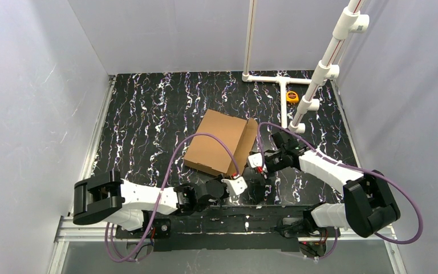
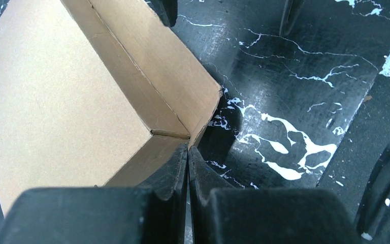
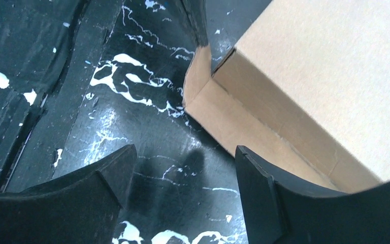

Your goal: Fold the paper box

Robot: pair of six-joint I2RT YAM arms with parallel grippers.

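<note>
Arms come first: I count two white-and-black ones, each trailing one purple cable. My left gripper has its fingers pinched shut on a thin cardboard flap, tips right at the near corner of the box. My right gripper is spread over bare tabletop, with one box corner just ahead and the side wall beside its right finger.

I see one plain brown corrugated cardboard paper box, lying skewed at mid-table between the two grippers, partly formed, with its right wall raised. One white plastic pipe frame stands at the far right. One small yellow tape measure sits beside its base, well apart from the box.

The glossy black table has white marble veining. Plain pale walls close in three sides.
</note>
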